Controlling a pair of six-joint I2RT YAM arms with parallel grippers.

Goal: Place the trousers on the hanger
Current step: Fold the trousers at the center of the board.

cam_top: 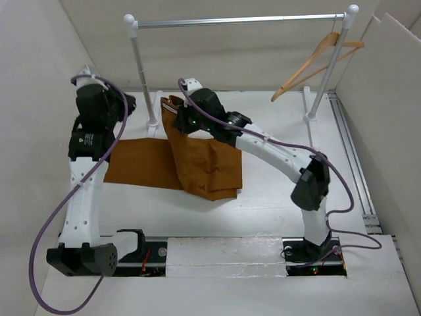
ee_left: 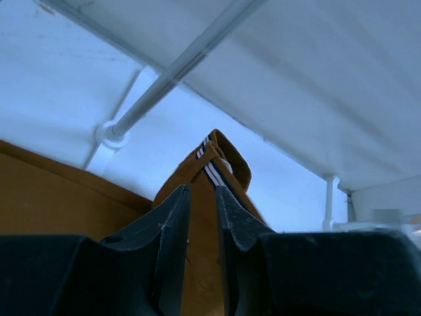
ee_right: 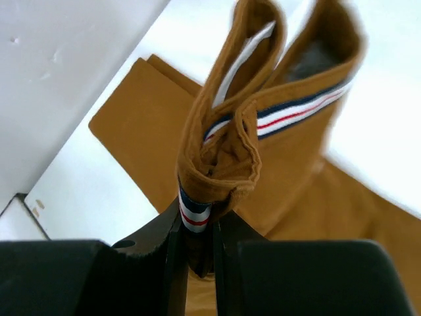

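Right pincer (ee_right: 195, 227): clamped on a bunched fold of the waistband, with the striped trim pinched between its fingers and the cloth rising in a loop above the tips
Left pincer (ee_left: 202, 197): fingers part open and empty with brown cloth beyond them, so judged not yet clamped on the same garment; striped trim stands up just beyond the tips
Trousers (cam_top: 197, 164): mostly lying on the surface (cam_top: 263, 210), one leg flat to the left and the other folded across it; waist end raised at the back between the two arms
Hanger (cam_top: 316, 62): hooked at the far right end of the rail (cam_top: 237, 21), tilted, bare, well apart from the trousers
Stage: judged early; the garment is gripped but not yet carried to the hanger
Risk of slip: the right grip holds a thick wad, not a flat edge, so the weight of the legs could pull it free on lifting
Risk of tangle: the crossed legs may rise twisted and refuse to drape over the crossbar
Risk at the hanger: it hangs free on its hook, so a push from cloth or arm could swing it or knock it off
Risk at the rail: its left post stands near the raised waist and could snag the cloth
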